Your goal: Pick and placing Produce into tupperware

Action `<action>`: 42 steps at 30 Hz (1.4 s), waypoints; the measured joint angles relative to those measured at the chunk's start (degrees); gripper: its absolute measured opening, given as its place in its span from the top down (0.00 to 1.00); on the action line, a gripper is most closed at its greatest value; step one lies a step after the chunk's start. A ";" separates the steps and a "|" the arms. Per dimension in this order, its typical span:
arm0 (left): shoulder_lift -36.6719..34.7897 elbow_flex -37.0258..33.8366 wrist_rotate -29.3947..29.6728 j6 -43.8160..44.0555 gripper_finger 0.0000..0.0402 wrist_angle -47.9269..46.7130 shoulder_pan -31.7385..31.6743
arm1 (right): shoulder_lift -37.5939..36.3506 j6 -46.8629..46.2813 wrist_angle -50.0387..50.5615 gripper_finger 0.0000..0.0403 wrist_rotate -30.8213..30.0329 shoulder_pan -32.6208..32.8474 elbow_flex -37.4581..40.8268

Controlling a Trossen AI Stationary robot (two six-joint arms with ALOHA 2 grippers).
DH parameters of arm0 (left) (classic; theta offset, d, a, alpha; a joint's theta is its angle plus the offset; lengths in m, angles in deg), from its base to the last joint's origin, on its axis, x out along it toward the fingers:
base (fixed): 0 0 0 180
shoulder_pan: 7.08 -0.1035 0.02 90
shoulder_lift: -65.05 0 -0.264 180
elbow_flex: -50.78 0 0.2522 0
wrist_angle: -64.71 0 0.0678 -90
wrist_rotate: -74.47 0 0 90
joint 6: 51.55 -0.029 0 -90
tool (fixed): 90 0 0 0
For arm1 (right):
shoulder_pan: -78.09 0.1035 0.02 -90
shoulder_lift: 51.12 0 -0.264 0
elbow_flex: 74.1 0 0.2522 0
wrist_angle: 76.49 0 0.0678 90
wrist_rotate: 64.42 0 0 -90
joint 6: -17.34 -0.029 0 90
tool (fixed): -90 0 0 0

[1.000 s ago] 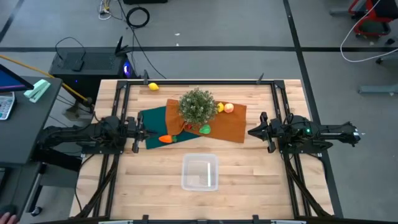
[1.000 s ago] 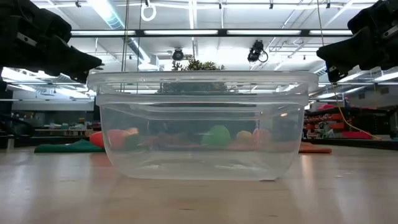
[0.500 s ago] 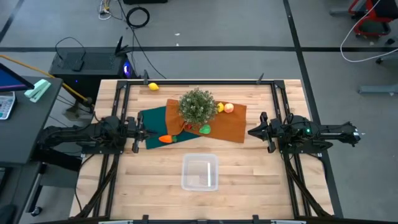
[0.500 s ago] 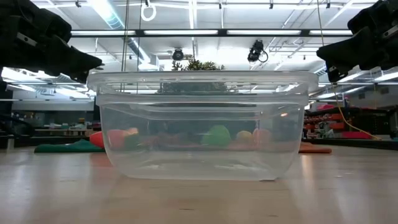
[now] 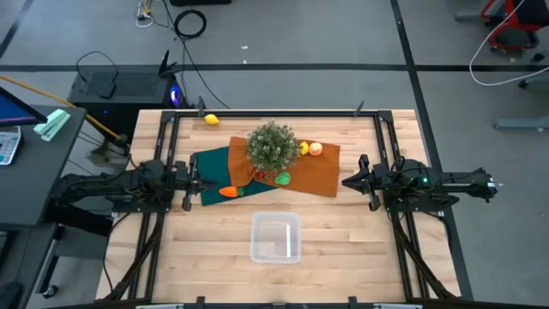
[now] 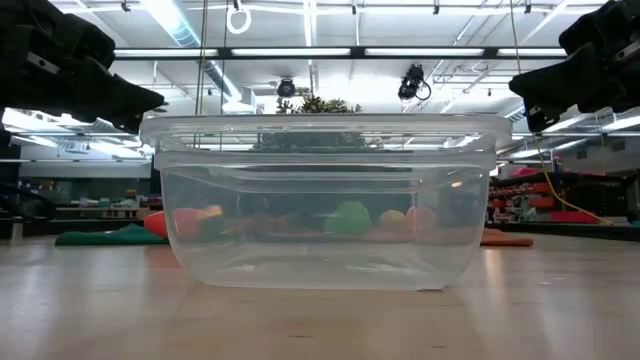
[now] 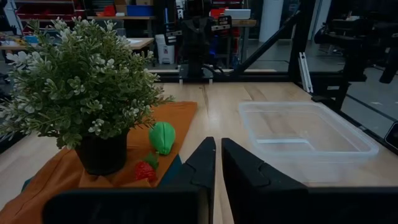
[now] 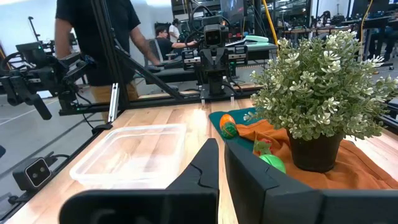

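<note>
Hovering at the tabletop (image 5: 343, 240) edges, both pincers empty: left pincer (image 7: 217, 163) nearly clenched, a thin gap showing; right pincer (image 8: 222, 163) clenched. Carrot (image 5: 228, 191) lies nearest the left pincer, just ahead on the green cloth (image 5: 210, 167); green piece (image 7: 162, 137) beyond, beside the potted plant (image 7: 81, 93). Tupperware (image 5: 275, 238) empty, well off to the side. Best approach: spread wide first, descend across the carrot's width. No legible writing.

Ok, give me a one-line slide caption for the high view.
Empty tupperware sits nearest the camera's bottom edge; produce lies around the potted plant on cloths, both arms parked at the sides.
</note>
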 joint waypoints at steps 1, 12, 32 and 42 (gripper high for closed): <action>0.00 -0.02 0.00 0.00 0.91 -0.02 0.00 | -0.01 0.00 0.00 1.00 0.00 0.01 0.00; 0.00 -0.01 0.00 0.02 0.94 0.00 0.00 | 0.00 0.00 0.00 1.00 0.00 0.00 0.00; 0.01 0.00 0.00 0.01 0.94 -0.02 0.01 | 0.01 0.00 0.00 1.00 0.00 -0.01 0.00; 0.00 0.00 0.00 0.00 0.91 0.00 0.02 | 0.01 0.00 0.00 1.00 0.01 -0.01 0.00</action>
